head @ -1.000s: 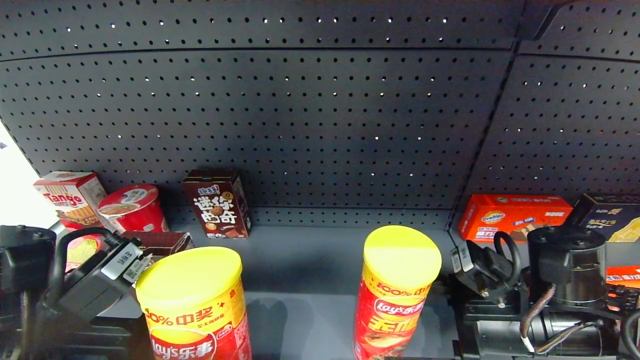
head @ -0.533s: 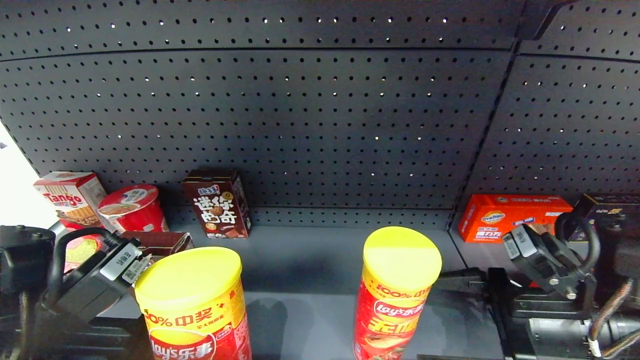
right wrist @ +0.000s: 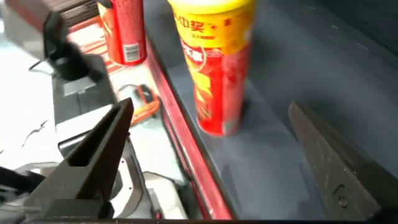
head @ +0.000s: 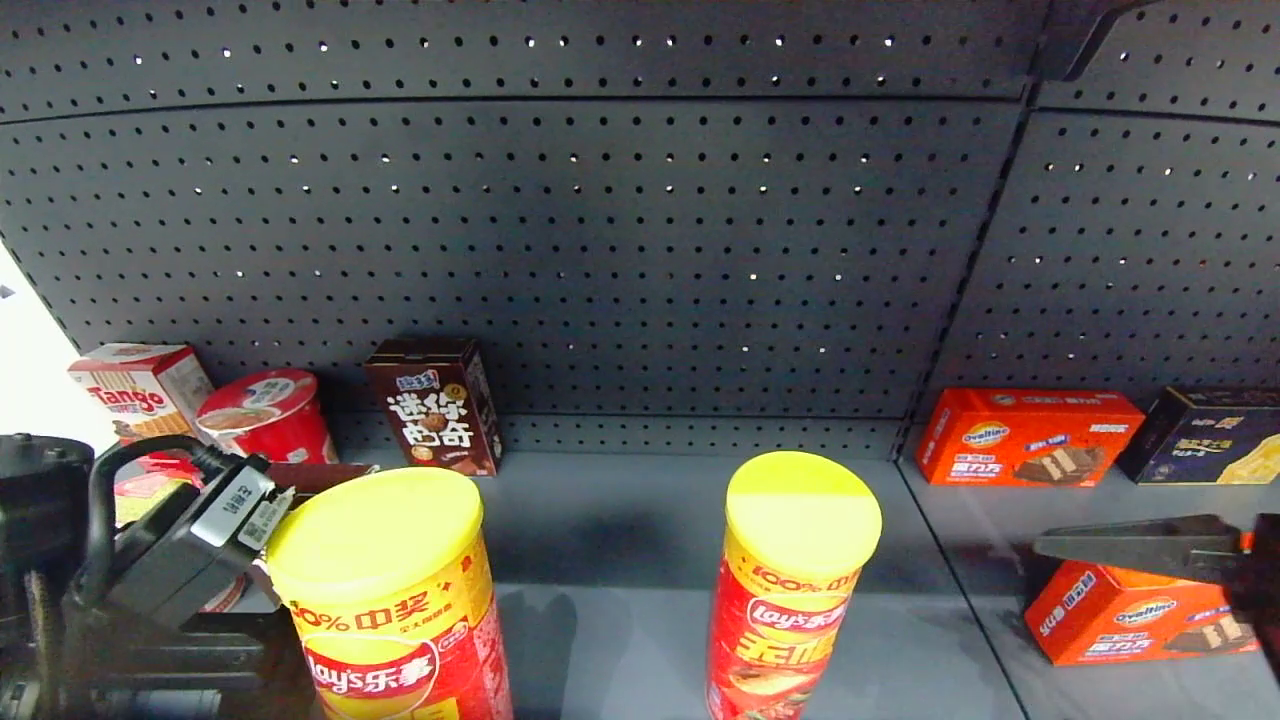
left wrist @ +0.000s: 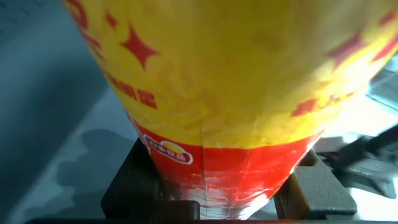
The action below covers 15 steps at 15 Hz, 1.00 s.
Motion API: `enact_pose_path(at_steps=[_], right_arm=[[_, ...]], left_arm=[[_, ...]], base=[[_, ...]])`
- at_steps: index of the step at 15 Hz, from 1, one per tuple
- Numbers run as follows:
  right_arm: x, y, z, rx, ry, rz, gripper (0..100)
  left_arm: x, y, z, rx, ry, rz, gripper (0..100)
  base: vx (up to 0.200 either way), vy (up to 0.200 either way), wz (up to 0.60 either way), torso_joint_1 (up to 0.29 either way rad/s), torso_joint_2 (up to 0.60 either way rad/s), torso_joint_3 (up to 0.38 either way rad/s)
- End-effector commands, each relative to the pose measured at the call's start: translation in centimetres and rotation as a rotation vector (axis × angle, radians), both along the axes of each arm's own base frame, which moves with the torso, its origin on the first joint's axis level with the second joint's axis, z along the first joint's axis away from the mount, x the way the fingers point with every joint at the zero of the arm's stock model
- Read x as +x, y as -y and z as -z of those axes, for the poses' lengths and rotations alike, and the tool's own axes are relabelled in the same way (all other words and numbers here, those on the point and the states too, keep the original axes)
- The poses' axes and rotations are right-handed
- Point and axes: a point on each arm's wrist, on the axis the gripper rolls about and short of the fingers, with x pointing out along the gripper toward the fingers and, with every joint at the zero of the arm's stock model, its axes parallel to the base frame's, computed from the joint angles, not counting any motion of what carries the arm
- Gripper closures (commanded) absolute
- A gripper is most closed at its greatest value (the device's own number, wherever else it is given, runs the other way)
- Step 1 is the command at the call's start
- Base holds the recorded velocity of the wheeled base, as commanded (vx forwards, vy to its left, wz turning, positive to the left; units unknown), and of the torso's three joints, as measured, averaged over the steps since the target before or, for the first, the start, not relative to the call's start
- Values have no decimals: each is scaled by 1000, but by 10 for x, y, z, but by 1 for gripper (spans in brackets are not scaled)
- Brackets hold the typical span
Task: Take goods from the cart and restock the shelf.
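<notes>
A red and yellow chips can [head: 385, 600] with a yellow lid is held upright at the shelf's front left. My left gripper [left wrist: 224, 196] is shut on its lower body, with fingers [left wrist: 134, 186] on both sides. A second, identical chips can [head: 795, 585] stands free on the grey shelf [head: 620, 530] near the middle. My right gripper [right wrist: 210, 109] is open and sits to the right of that can, apart from it. One of its dark fingers [head: 1140, 545] pokes in from the right edge in the head view.
At the back left stand a wafer box [head: 140, 395], a red cup [head: 265, 415] and a brown box [head: 435, 405]. Orange boxes [head: 1025, 435] [head: 1130, 610] and a dark box [head: 1205, 435] lie on the right. A pegboard wall [head: 640, 250] closes the back. The shelf's front edge [right wrist: 180, 143] is red.
My right arm has pulled away to the right from the standing can, uncovering the orange box. The left gripper has lifted its can slightly.
</notes>
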Motion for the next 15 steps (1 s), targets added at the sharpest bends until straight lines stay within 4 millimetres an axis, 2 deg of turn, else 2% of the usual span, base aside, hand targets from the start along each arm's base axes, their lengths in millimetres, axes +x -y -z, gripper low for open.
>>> enact_pose_path(at_steps=[1,3,5,7,10,12,15], right_arm=[[-22,16,-26,61,98,45,0],[-29,22,-30,82,114,100,0],[-33,27,-32,118,98,170,0],[-32,26,-29,122,80,182,0],[-28,23,-25,114,55,180,0],[-26,22,-19,131,43,183,0],[-24,20,-12,157,52,186,0]], left_arm=[[2,1,-2,7,11,-19,100],[10,2,-14,14,59,-72,100],[27,7,-25,30,97,-132,100],[39,13,-27,27,119,-122,100],[70,34,-25,-27,223,-99,100],[86,40,-27,-22,227,-130,100],[97,53,-25,-13,221,-124,100]], base=[[0,0,0,0,0,0],[0,0,0,0,0,0],[0,0,0,0,0,0],[0,0,0,0,0,0],[0,0,0,0,0,0],[0,0,0,0,0,0],[0,0,0,0,0,0]])
